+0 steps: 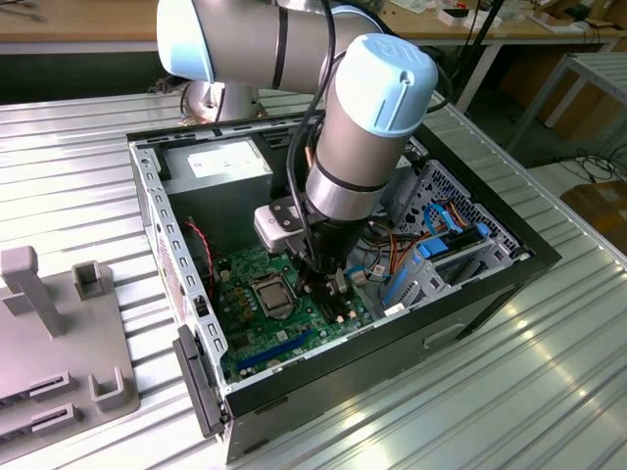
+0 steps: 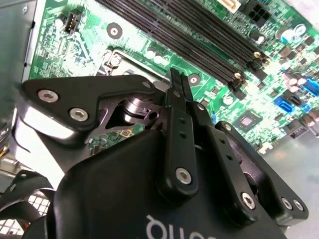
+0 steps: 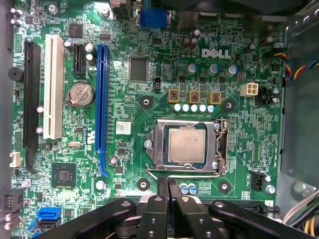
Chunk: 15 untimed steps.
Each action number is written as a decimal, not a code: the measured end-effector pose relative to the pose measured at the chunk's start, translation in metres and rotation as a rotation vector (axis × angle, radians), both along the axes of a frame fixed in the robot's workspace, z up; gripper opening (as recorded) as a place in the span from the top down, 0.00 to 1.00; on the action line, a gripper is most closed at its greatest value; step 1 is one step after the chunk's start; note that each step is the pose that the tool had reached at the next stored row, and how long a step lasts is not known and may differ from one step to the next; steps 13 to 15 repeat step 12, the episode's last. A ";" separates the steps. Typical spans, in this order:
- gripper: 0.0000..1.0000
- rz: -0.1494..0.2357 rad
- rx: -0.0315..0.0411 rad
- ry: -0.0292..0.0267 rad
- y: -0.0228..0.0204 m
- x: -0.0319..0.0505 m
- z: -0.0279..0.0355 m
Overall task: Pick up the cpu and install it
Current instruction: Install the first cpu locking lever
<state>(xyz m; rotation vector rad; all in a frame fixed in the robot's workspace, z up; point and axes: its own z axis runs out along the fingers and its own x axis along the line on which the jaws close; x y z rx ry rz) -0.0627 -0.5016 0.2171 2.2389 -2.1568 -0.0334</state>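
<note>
The cpu point(image 3: 187, 143), a small square chip with a silver-grey top, lies flat in the motherboard socket, and the metal retaining frame point(image 3: 158, 144) sits around its edges. In the exterior view the cpu point(image 1: 272, 294) lies inside the open computer case. My gripper point(image 3: 168, 185) is nearly shut, and its tips hover just beside the socket's edge, apart from the chip. The second wrist view shows the two black fingers point(image 2: 173, 84) close together above the green board. In the exterior view the gripper point(image 1: 328, 284) hangs over the board to the exterior view's right of the cpu.
The case walls point(image 1: 157, 225) enclose the board. A grey power-supply box point(image 1: 227, 164) sits at the back, with coloured cables and a drive cage point(image 1: 436, 245) on the exterior view's right. Long black memory slots point(image 2: 199, 30), a blue slot point(image 3: 102, 99) and a white slot point(image 3: 53, 84) line the board. A grey fixture point(image 1: 59, 333) stands outside.
</note>
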 end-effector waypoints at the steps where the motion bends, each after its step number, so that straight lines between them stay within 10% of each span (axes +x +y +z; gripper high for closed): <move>1: 0.85 0.000 0.0000 0.0000 0.0006 -0.0024 0.0000; 15: 0.85 0.001 0.0000 0.0000 0.0031 -0.0112 0.0000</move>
